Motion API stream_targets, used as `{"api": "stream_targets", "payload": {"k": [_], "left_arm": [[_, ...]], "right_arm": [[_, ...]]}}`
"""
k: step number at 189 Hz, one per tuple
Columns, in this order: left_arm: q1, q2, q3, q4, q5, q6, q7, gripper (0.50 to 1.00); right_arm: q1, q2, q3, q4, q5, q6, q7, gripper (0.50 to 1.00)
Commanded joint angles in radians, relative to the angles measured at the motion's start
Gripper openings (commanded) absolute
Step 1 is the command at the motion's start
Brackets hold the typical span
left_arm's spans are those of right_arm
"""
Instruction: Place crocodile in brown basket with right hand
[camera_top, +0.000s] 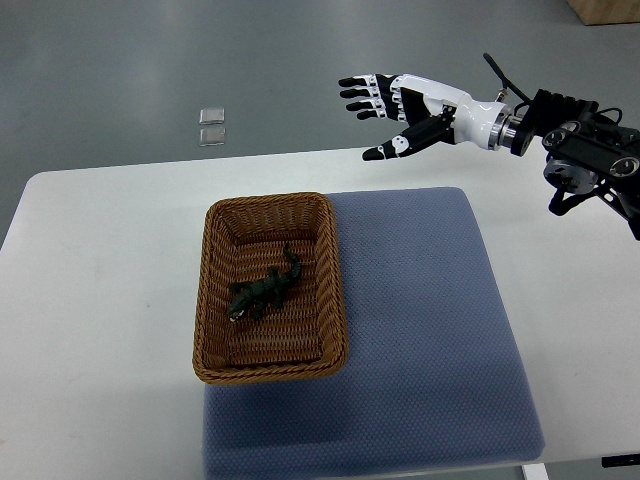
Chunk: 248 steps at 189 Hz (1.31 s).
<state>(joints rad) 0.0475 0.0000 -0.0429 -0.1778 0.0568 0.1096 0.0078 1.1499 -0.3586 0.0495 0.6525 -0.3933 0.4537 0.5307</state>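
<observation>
Already the crocodile (264, 291) lies inside the basket (335, 300). Right hand (392, 113) hovers well apart, fingers spread, holding nothing. Croc looks light, stiff plastic, thin-limbed; best pinched across the mid-body.

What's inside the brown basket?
A dark toy crocodile lies on the bottom of the brown basket, nothing else showing. The bit of basket floor under its body is covered. The right hand is open, up away from it.
</observation>
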Motion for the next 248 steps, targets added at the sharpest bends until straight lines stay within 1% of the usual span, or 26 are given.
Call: {"api": "stream_targets", "payload": {"k": [1,16,51,73,105,122,151,194,220,248], "left_arm": [[0.0,0.0,0.0,0.001,0.0,0.001,0.0,1.0],[0.0,0.0,0.0,0.001,0.0,-0.001,0.0,1.0],[0.0,0.0,0.0,0.0,0.0,-0.001,0.0,1.0],[0.0,0.0,0.0,0.001,0.0,-0.001,0.001,1.0],[0.0,0.0,0.0,0.001,0.0,0.001,0.0,1.0],[0.0,0.0,0.0,0.001,0.0,-0.001,0.0,1.0],[0.0,0.0,0.0,0.001,0.0,0.001,0.0,1.0],[0.0,0.0,0.0,0.0,0.0,-0.001,0.0,1.0],[0.0,0.0,0.0,0.001,0.0,-0.001,0.0,1.0],[0.0,0.0,0.0,0.0,0.0,-0.001,0.0,1.0]], "right_arm": [[-0.033,-0.013,0.0,-0.008,0.165,0.0,-0.08,0.926],[-0.052,-0.014,0.0,-0.028,0.31,0.003,-0.141,0.926],[-0.094,-0.01,0.0,-0.044,0.58,0.003,-0.242,0.928],[-0.116,-0.003,-0.002,-0.042,0.721,0.002,-0.261,0.928],[-0.144,-0.005,0.0,-0.045,0.83,-0.01,-0.293,0.928],[-0.154,-0.01,0.0,-0.048,0.844,-0.01,-0.299,0.928],[-0.165,-0.011,0.003,-0.048,0.858,-0.012,-0.291,0.928],[-0.199,0.007,0.119,-0.05,0.84,0.0,-0.287,0.928],[-0.208,0.009,0.136,-0.048,0.84,0.005,-0.287,0.928],[-0.211,0.004,0.136,-0.048,0.837,0.043,-0.288,0.928]]}}
